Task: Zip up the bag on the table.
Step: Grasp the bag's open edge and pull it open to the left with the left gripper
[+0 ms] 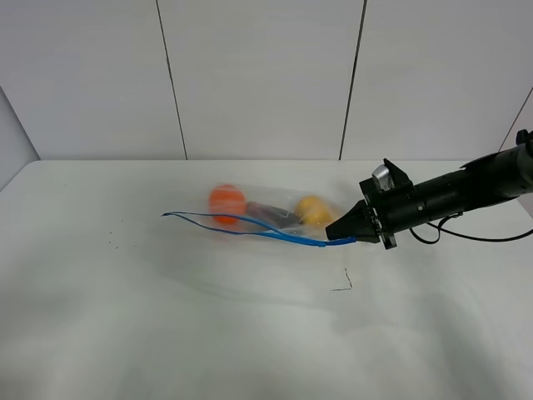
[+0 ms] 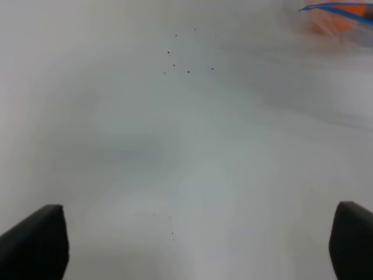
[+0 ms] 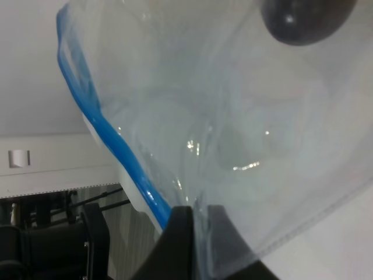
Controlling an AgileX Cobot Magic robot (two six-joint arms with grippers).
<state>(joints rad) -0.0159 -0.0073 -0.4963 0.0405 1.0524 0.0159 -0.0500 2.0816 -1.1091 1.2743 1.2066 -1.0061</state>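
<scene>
Bag [image 1: 265, 210] rests on the table [image 1: 166, 333], blue zipper strip [image 1: 275, 236] pinched in the closed right hand [image 1: 335, 236]; left hand [image 2: 198, 242] hangs open.

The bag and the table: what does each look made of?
The bag: thin clear plastic film, glossy; it creases, glints, and fruit shows through. Its zipper strip: opaque blue, probably stiffer plastic. The table: white and matte, no glare; its core material cannot be told.

Right pincer [image 1: 335, 236] — clamped on the bag [image 1: 275, 205].
</scene>
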